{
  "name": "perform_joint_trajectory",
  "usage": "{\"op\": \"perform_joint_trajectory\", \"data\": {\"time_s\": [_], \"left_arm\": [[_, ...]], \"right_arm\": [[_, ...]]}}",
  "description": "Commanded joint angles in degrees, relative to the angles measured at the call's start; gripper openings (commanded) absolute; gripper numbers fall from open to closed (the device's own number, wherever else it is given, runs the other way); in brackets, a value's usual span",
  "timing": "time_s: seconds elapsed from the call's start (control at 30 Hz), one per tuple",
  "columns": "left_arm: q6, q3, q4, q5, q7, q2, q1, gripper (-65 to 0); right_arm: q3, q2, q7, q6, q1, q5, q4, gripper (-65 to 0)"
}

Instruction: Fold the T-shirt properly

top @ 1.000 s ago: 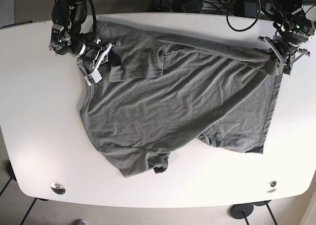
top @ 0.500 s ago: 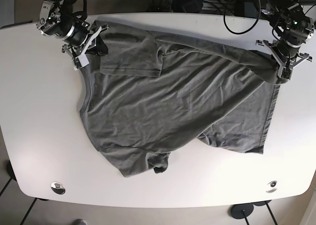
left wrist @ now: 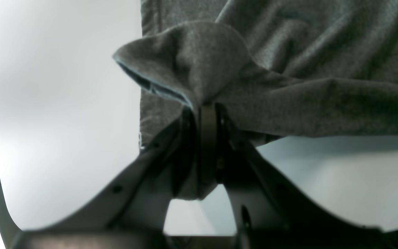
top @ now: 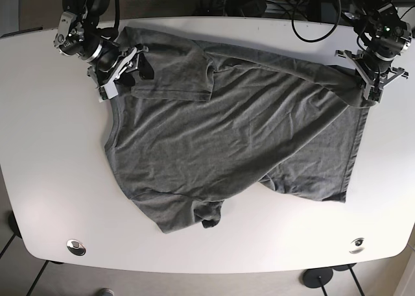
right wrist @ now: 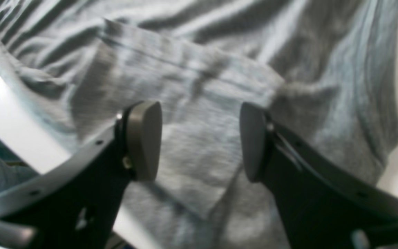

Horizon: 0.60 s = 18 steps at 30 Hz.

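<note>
Left gripper (top: 367, 83): pinched tight on a bunched fold of the T-shirt (top: 240, 127), near the far corner of the table (top: 58, 179) on the base view's right; the wrist view shows cloth squeezed between the closed jaws (left wrist: 207, 114) and lifted off the tabletop
Right gripper (top: 130, 69): jaws spread apart with nothing between them, poised over the shirt near the far corner on the base view's left; its pads (right wrist: 143, 138) are out of contact with the wrinkled cloth beneath, as far as the blurred wrist view shows
T-shirt: grey, spread loosely across the middle of the white table, skewed rather than square to the edges; one part runs as a taut ridge from the folded-over sleeve (top: 175, 82) toward the left gripper, and the lower part is crumpled toward the near edge
Stage, as a judgement: early; the shirt seems to need flattening before any neat fold
Risk, slipping: the left gripper appears to hold only a small bunch, so a hard pull could drag the cloth out of its jaws
Risk, uneven pull: with only one side held, further tugging could slide the whole shirt toward that corner and deepen the creases
Risk, bad pinch: if the right gripper closes where layers overlap, it may catch two layers and lock in the fold-over
</note>
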<state>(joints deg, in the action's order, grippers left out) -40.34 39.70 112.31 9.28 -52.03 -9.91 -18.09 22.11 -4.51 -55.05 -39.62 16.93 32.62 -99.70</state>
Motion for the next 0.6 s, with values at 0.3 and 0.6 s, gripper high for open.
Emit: {"op": "perform_joint_trajectory", "data": {"time_s": [0.3, 0.6], "left_arm": [[0.3, 0.0, 0.8, 0.4, 1.0, -0.8, 0.2, -65.0], [0.3, -0.1, 0.7, 0.3, 1.0, -0.8, 0.4, -65.0]], "right_arm": [[0.7, -0.5, 1.0, -0.38, -2.0, 1.3, 3.0, -30.1], [5.2, -0.4, 0.7, -0.38, -1.9, 1.3, 3.2, -22.7]]}}
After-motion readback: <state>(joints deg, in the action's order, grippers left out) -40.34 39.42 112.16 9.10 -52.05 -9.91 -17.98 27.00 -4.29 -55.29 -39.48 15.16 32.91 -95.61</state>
